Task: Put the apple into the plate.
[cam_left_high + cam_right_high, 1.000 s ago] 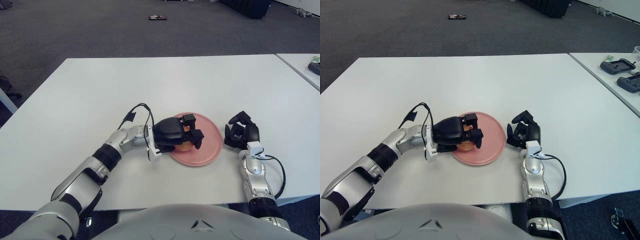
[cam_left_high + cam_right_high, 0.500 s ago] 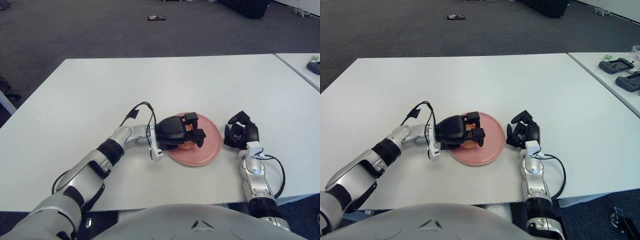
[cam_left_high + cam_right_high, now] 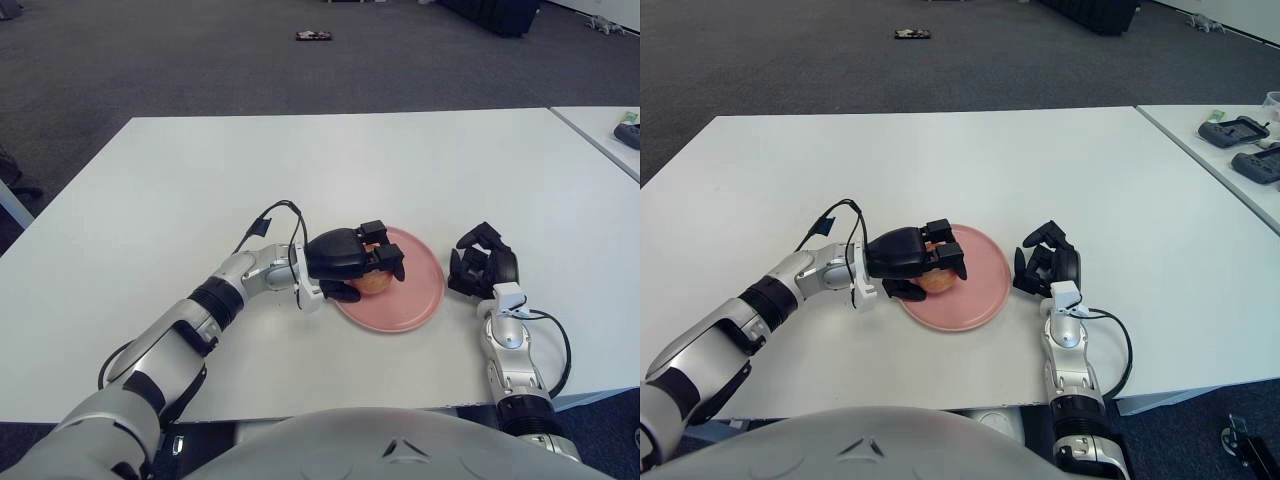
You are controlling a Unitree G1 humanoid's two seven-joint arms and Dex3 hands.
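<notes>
The apple (image 3: 375, 283) sits on the left part of the pink plate (image 3: 418, 292), near the middle of the white table (image 3: 330, 170). My left hand (image 3: 362, 268) reaches in from the left and is opening around the apple, with its fingers (image 3: 382, 256) arched over the top and the thumb low on the left side. The front of the apple shows under the fingers. My right hand (image 3: 482, 264) rests on the table just right of the plate, loosely curled and holding nothing.
A second table (image 3: 1220, 150) stands at the right with black devices (image 3: 1238, 130) on it. A small dark object (image 3: 314, 36) lies on the carpet far ahead. The table's front edge is close to my body.
My left hand's fingers have lifted from the front of the apple to its top, so more of the apple shows. The apple has settled on the plate. The right hand has not moved.
</notes>
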